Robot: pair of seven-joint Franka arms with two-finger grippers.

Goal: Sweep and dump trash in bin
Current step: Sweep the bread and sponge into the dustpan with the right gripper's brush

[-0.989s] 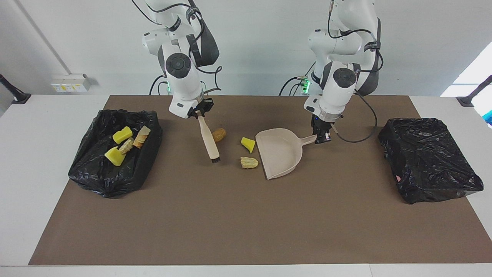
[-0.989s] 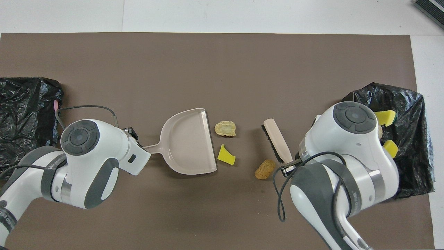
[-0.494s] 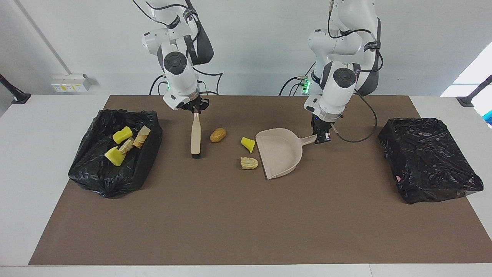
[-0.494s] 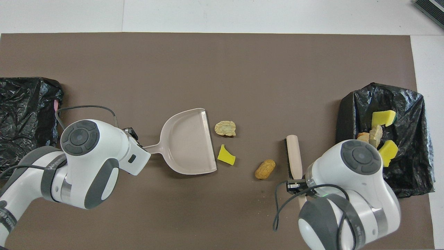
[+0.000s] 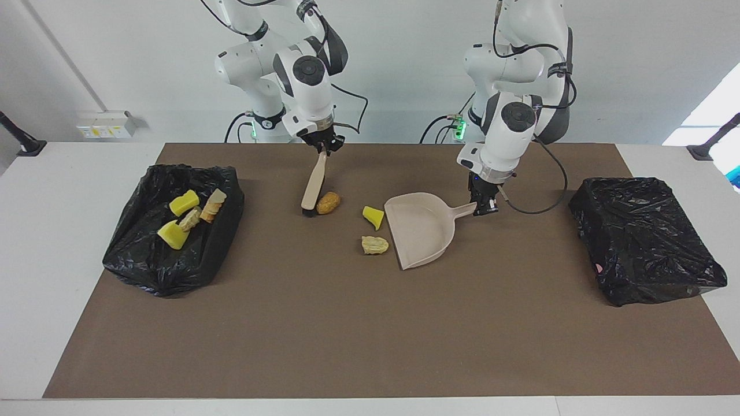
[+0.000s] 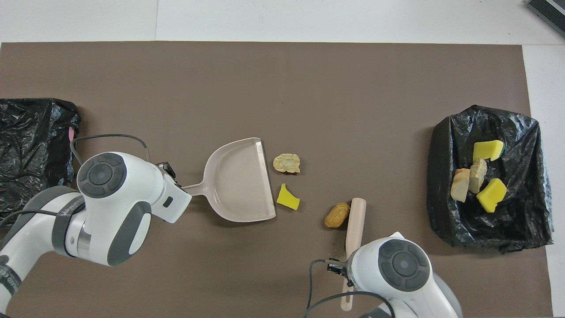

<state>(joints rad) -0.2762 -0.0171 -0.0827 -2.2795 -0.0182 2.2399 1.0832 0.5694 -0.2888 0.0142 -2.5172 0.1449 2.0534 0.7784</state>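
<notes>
Brown matting is covering the table, with a black-lined bin point(image 5: 173, 228) at the right arm's end already holding scraps. I am keeping the right gripper point(image 5: 324, 148) clamped on the brush point(image 5: 313, 188), whose bristles are touching the brown lump point(image 5: 328, 203). The left gripper point(image 5: 483, 203) is pinching the dustpan point(image 5: 421, 230) handle, pan flat on the mat. A yellow sponge chunk point(image 5: 373, 216) and a tan lump point(image 5: 374, 245) are lying just beside the pan's mouth. I am worrying that a fast stroke could roll the brown lump past the lip.
</notes>
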